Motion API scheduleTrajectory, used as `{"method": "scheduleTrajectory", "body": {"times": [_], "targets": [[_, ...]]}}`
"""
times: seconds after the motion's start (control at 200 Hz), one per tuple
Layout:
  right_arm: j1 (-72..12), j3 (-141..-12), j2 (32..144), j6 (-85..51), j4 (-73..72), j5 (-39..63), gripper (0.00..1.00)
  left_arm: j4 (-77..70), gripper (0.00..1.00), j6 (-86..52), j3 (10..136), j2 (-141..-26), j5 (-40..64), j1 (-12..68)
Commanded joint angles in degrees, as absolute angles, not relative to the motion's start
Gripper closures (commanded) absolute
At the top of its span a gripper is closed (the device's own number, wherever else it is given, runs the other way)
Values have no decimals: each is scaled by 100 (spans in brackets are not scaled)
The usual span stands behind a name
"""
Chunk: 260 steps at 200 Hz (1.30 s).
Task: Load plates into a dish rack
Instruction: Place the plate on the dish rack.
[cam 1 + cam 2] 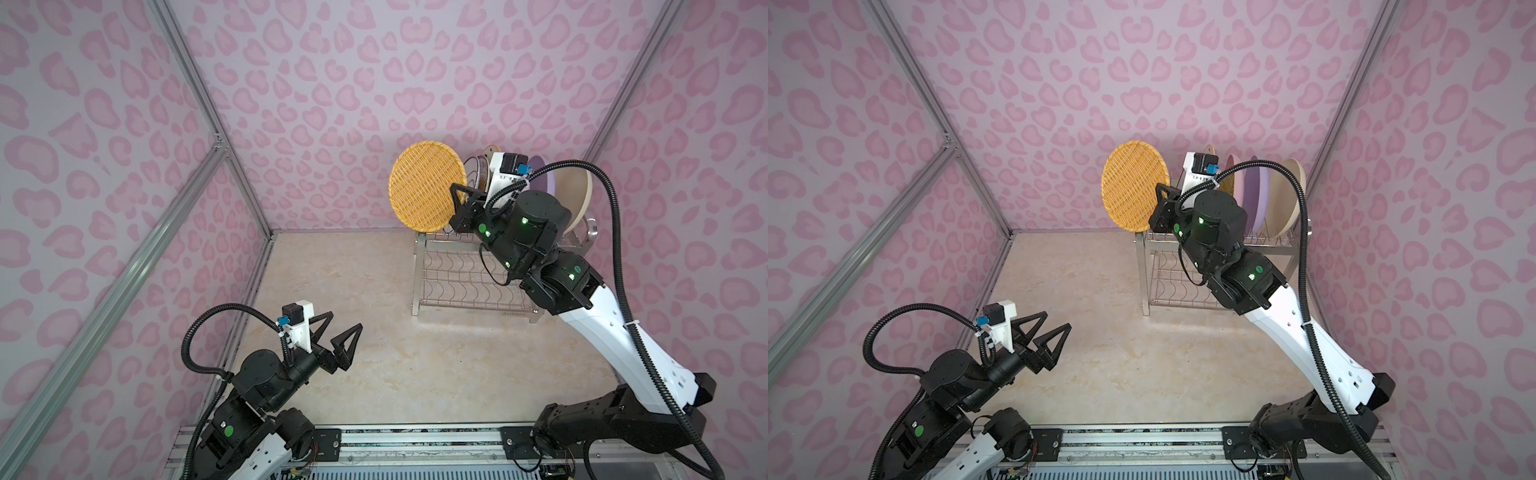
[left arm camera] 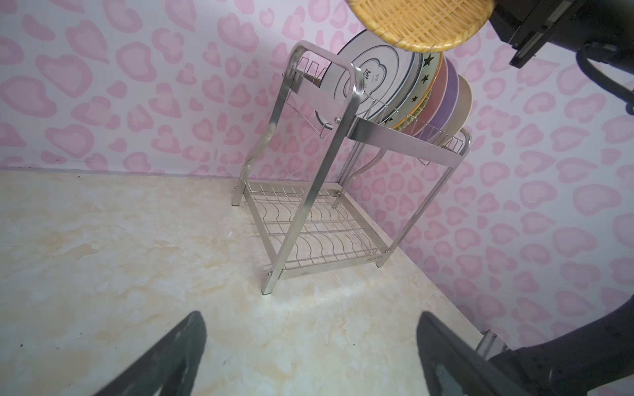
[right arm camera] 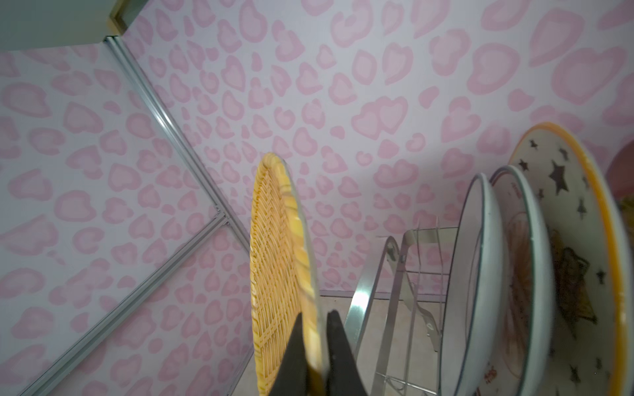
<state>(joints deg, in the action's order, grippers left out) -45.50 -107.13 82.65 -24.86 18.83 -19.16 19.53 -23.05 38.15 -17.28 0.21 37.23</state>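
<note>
Over end of steel wire dish rack [image 2: 312,192], we are clamping rim of round yellow woven plate [image 1: 424,187] in right gripper [image 3: 314,356]; left gripper [image 1: 345,323] gaping over beige tabletop [image 1: 374,374]; rack stamp [image 1: 514,313] illegible.

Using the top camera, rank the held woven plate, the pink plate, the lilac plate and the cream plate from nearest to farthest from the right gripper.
1. woven plate, clamped in the right gripper at the rack's left end.
2. pink plate, standing in the rack right of the gripper.
3. lilac plate, next to the pink one.
4. cream plate, at the rack's right end.
</note>
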Motion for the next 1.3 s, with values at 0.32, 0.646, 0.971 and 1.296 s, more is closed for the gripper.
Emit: {"method": "scheduleTrajectory", "body": {"times": [0.32, 0.646, 0.971, 1.296], "targets": [[-5070, -12928, 9923, -1200, 2215, -5984, 100, 2173, 3, -1979, 3867, -1503, 205, 3724], [-5135, -13034, 10453, 306, 1422, -6867, 100, 1874, 3, -1909, 3797, -1267, 817, 3726], [-5062, -13152, 10781, 471, 1444, -6844, 100, 1599, 3, -1892, 3628, -801, 883, 3724], [-4797, -13230, 10990, -505, 2382, -6503, 100, 1628, 3, -1873, 3639, -843, 917, 3716]]}}
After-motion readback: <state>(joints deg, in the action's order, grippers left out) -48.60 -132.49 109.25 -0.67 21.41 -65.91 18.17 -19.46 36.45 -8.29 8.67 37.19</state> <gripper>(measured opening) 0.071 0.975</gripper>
